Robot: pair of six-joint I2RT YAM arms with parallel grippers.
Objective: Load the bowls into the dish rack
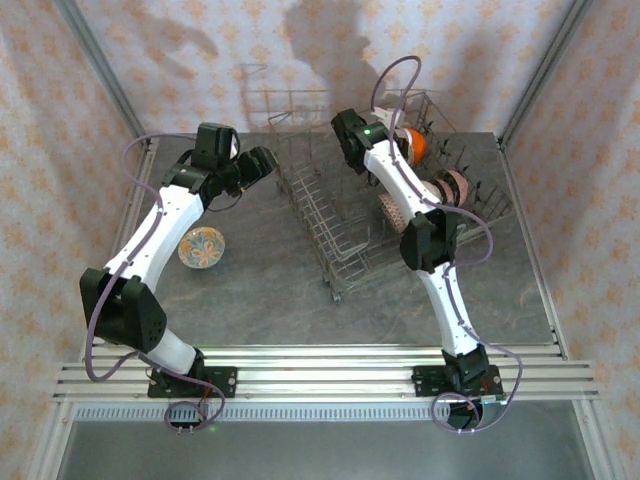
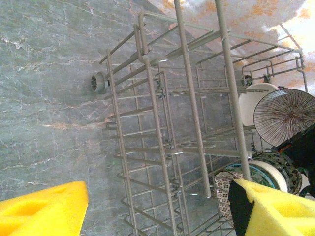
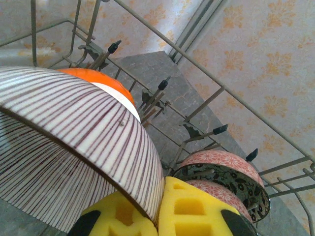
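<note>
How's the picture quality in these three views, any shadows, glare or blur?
Top external: evenly lit, arm shadows on the back wall. Left wrist: the wallpaper past the dish rack is blown out at top right. Right wrist: the striped bowl sits so close that its near edge goes soft.

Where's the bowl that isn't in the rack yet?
In the top view, the patterned bowl sits on the left of the table, beside the left arm, left of the dish rack.

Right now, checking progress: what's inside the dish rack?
Orange bowl, pink bowl, dark floral bowl, and a striped bowl in the right end effector; its arm hides part of it.
</note>
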